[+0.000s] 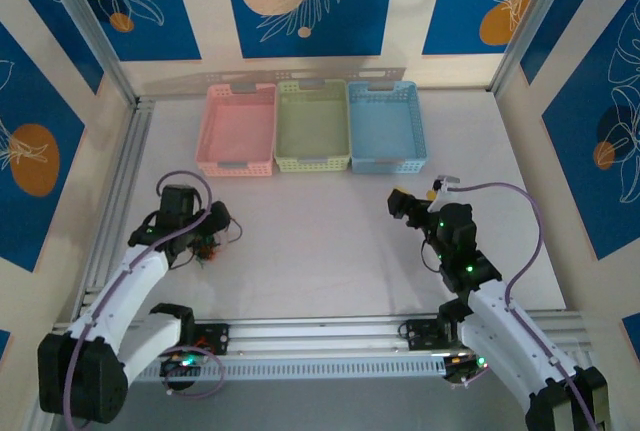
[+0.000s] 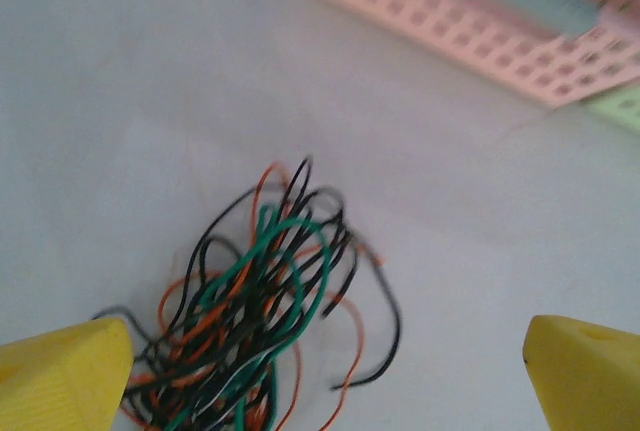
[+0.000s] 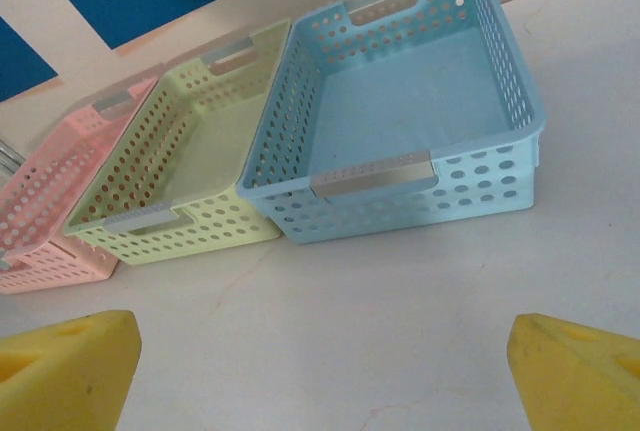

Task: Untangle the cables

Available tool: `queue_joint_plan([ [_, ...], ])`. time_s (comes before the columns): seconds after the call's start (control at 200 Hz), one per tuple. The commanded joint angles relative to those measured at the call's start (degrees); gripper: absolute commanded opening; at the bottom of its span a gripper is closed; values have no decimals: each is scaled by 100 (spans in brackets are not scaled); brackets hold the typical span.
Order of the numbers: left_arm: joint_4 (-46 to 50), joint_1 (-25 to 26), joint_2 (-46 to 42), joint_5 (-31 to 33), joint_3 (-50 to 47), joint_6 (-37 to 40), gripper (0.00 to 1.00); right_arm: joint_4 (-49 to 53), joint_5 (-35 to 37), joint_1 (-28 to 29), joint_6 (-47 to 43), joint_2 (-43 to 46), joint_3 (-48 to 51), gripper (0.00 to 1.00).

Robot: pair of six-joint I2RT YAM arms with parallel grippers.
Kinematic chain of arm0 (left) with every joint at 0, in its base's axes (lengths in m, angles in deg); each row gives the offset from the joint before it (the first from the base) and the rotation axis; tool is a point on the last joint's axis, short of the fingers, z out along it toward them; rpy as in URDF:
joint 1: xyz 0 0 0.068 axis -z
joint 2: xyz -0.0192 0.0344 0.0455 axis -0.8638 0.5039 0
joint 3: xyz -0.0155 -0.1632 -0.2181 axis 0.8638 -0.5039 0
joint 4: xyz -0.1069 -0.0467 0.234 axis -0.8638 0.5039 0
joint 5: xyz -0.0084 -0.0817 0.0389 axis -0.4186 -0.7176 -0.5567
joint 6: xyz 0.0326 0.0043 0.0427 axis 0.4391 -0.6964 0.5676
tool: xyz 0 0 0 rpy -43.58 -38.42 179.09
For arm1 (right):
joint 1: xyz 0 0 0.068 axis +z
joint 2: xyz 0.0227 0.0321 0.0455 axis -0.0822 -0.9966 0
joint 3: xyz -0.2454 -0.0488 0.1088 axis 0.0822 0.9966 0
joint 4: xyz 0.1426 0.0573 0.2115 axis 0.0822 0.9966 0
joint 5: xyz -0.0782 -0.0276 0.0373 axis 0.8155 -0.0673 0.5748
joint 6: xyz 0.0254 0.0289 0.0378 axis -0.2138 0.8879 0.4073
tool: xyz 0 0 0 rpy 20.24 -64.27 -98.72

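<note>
The cables (image 2: 255,301) lie in one tangled bundle of thin black, orange and green wires on the white table, at the lower left of the left wrist view. From above, the cables (image 1: 208,247) sit just below the left arm's head. My left gripper (image 2: 325,376) stands open above them, its yellow fingertips (image 2: 65,376) wide apart; the bundle lies toward the left one, and I see no grip on it. My right gripper (image 3: 325,371) is open over bare table, facing the baskets, with nothing between its fingers. In the top view the right gripper (image 1: 402,203) hangs at mid right.
Three perforated baskets stand side by side at the back: pink (image 1: 238,129), pale green (image 1: 312,127) and blue (image 1: 385,125). All three look empty in the right wrist view. An aluminium rail (image 1: 330,336) runs along the near edge between the arm bases.
</note>
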Motion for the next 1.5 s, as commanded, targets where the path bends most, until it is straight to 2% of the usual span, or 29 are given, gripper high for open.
queue_joint_plan([
  [0.0,-142,85,304,33,-61,-114,100,-138,-186,-65,115,57,91,95],
  [0.17,-505,473,1185,261,48,-73,100,-194,-265,-94,123,51,108,95],
  [0.33,-458,805,2224,306,520,-69,100,-177,-335,-202,199,74,126,95],
  [0.405,-499,953,2544,288,611,-100,94,-177,-392,-267,240,66,143,95],
  [0.645,-415,1600,3002,554,835,-164,64,-146,-476,-390,315,79,152,95],
  [0.695,-462,1704,3057,536,837,-199,53,-146,-486,-401,328,76,152,95],
  [0.785,-457,1942,3183,524,903,-296,27,-142,-485,-423,335,78,155,95],
  [0.935,-582,2556,3397,455,1195,-544,0,-128,-494,-454,378,82,159,95],
  [1.03,-740,3066,3557,311,1487,-823,0,-118,-498,-468,396,83,161,95],
  [1.195,-575,4064,4091,430,2410,-1124,0,-108,-530,-521,420,100,166,95],
  [1.42,-578,4518,4328,365,2789,-1298,0,-85,-531,-563,472,127,182,95],
  [1.496,-661,4522,4236,219,2721,-1300,24,-98,-537,-572,488,127,196,95],
])
